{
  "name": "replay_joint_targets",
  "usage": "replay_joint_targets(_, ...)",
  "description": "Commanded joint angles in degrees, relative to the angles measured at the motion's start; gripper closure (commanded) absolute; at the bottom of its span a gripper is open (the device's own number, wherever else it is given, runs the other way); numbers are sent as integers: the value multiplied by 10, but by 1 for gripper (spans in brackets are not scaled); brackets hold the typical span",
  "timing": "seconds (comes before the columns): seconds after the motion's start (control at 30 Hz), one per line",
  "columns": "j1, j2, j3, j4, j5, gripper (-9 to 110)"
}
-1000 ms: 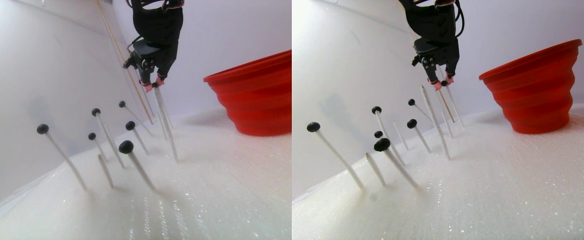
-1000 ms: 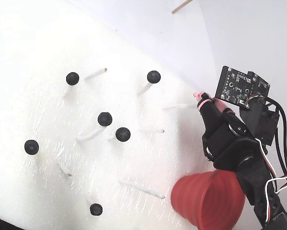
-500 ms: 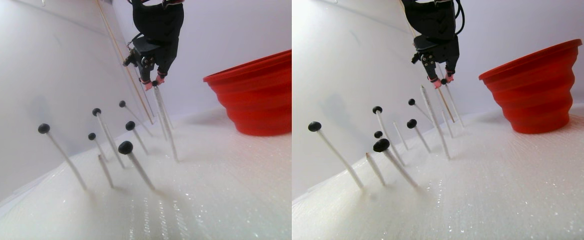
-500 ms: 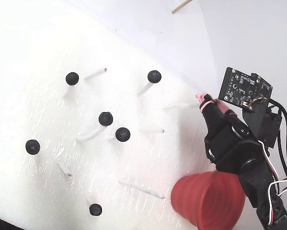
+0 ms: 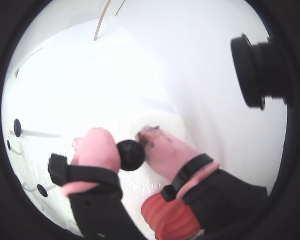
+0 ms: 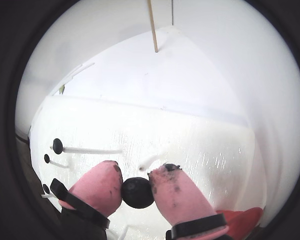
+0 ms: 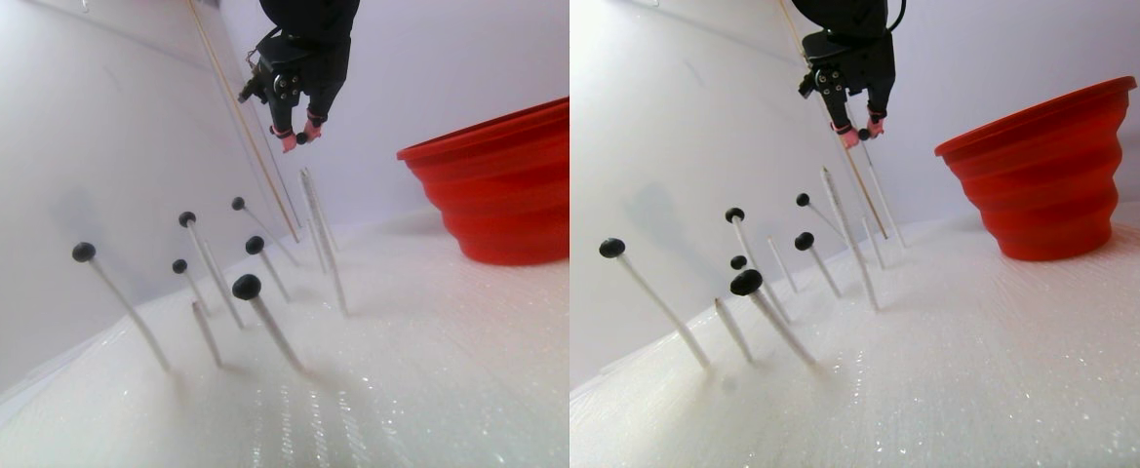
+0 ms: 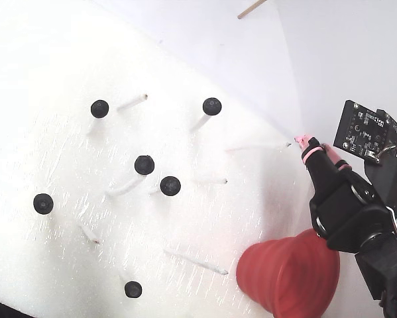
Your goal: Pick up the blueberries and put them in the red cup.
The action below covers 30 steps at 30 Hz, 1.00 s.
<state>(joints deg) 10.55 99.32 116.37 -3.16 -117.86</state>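
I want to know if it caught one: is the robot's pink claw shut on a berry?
Yes, shut. The gripper has one blueberry pinched between both pink fingertips.

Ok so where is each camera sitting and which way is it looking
A wrist view: rides the arm, looks down pink fingers pinching a blueberry.
Another wrist view: same gripper, foam board beyond.
Stereo pair: low on the foam, looking across sticks at red cup; gripper above.
Fixed view: overhead; arm at right.
All share the gripper.
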Motion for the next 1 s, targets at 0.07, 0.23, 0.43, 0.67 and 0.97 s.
replay_joint_targets(0.07,4,92,1,18,7,92)
replay_joint_targets(0.23,15,112,11,32,7,92)
replay_joint_targets(0.43,28,146,21,63,8,92)
replay_joint_targets(0.67,48,191,44,101,9,92)
replay_joint_targets(0.97,73,247,69,144,11,92)
